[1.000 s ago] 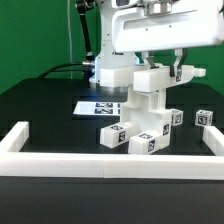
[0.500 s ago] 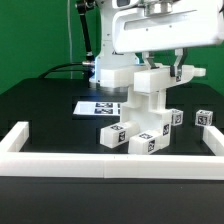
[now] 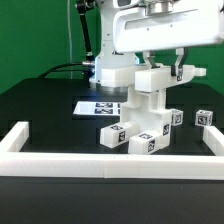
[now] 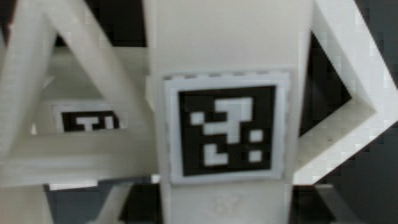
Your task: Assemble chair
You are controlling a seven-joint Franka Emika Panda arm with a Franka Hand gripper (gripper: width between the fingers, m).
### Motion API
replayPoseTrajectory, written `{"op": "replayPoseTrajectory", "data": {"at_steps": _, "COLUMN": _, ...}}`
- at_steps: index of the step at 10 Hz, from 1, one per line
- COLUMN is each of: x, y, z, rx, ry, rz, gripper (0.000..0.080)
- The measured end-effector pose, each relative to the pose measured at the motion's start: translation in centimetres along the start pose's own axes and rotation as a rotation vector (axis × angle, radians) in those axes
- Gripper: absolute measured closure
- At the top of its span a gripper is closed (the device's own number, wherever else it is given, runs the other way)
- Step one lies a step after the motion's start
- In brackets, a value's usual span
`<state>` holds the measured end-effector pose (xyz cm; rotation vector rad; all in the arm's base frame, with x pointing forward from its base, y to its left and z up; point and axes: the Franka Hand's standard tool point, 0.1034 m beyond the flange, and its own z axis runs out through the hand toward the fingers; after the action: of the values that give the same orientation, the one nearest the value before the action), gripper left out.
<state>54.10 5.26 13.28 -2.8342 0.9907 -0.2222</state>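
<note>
The gripper (image 3: 160,66) is closed about halfway on the top bar (image 3: 152,80) of the half-built chair (image 3: 143,122). The chair stands mid-table on the black table (image 3: 40,110), just nearer than the marker board (image 3: 96,104) and farther back than the near border rail (image 3: 100,162). In the wrist view the tagged face of the top bar (image 4: 221,128) fills the middle, so the hold looks centred. The main risk, as I judge it, is the stack below: it is tall and narrow, and a sideways drag or twist from the arm could tip it or spring a joint that is not fully seated. Letting go before the bar is home could leave it crooked. A loose tagged block (image 3: 205,118) lies at the exterior view's right, near enough that a toppling chair might knock it
</note>
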Motion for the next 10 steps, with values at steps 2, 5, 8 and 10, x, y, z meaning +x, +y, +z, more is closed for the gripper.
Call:
{"op": "replayPoseTrajectory", "data": {"at_steps": 2, "x": -0.22, "y": -0.04, "z": 0.02, "rx": -0.001, "ry": -0.001, "rz": 0.029, "gripper": 0.0505}}
{"op": "replayPoseTrajectory", "data": {"at_steps": 5, "x": -0.57, "y": -0.46, "z": -0.01, "rx": 0.000, "ry": -0.006, "rz": 0.068, "gripper": 0.0505}}
{"op": "replayPoseTrajectory", "data": {"at_steps": 8, "x": -0.56, "y": -0.45, "z": -0.01, "rx": 0.000, "ry": -0.005, "rz": 0.067, "gripper": 0.0505}}
{"op": "replayPoseTrajectory", "data": {"at_steps": 10, "x": -0.46, "y": -0.32, "z": 0.00, "rx": 0.001, "ry": 0.000, "rz": 0.054, "gripper": 0.0505}}
